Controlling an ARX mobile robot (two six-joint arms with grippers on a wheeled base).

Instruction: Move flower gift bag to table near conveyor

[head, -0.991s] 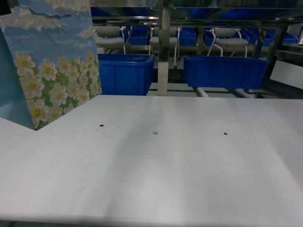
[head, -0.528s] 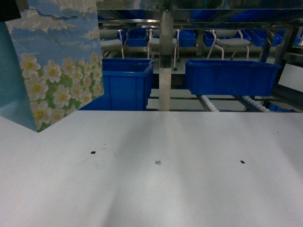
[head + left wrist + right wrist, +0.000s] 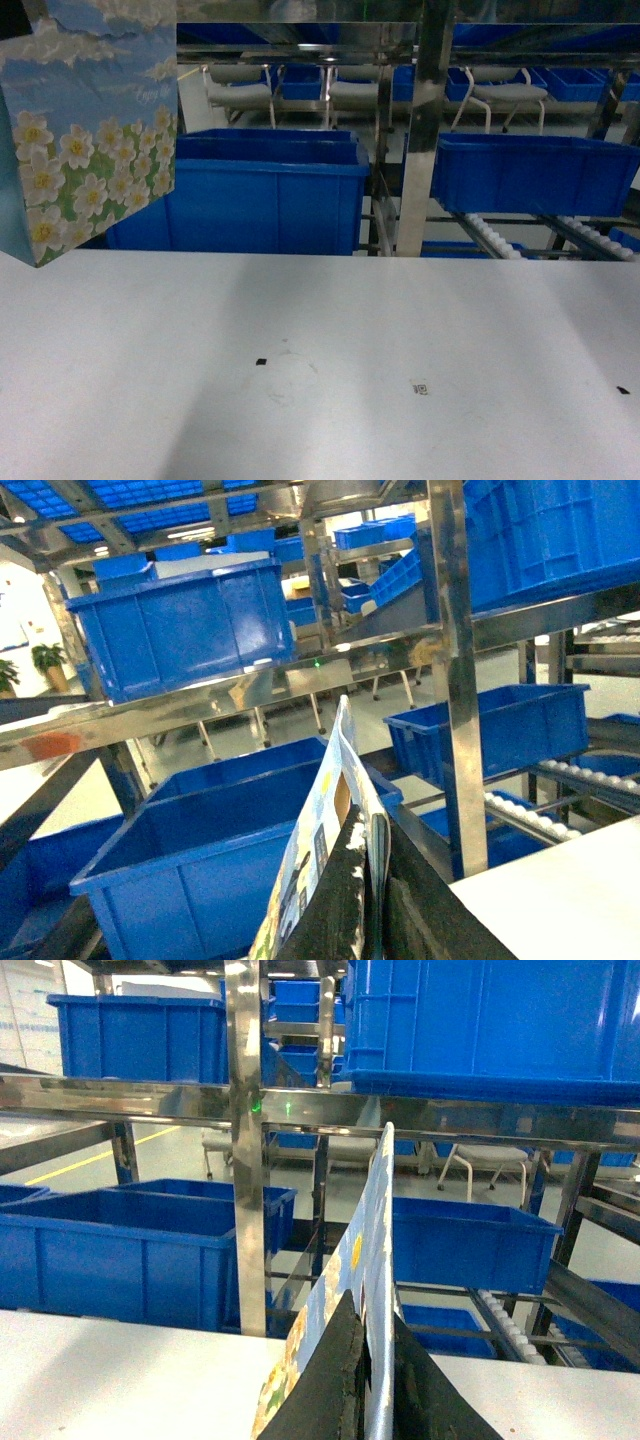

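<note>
Where the flower gift bag (image 3: 90,130) rises, the frame crops it.

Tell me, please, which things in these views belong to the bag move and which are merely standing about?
Part of the job:
flower gift bag
left hand, shut on the bag's edge
table
conveyor

Just standing about:
blue bins
steel rack post
chairs

text: none legible | flower gift bag (image 3: 95,110): faint script, unreadable | table (image 3: 400,400): tiny marks, illegible
</note>
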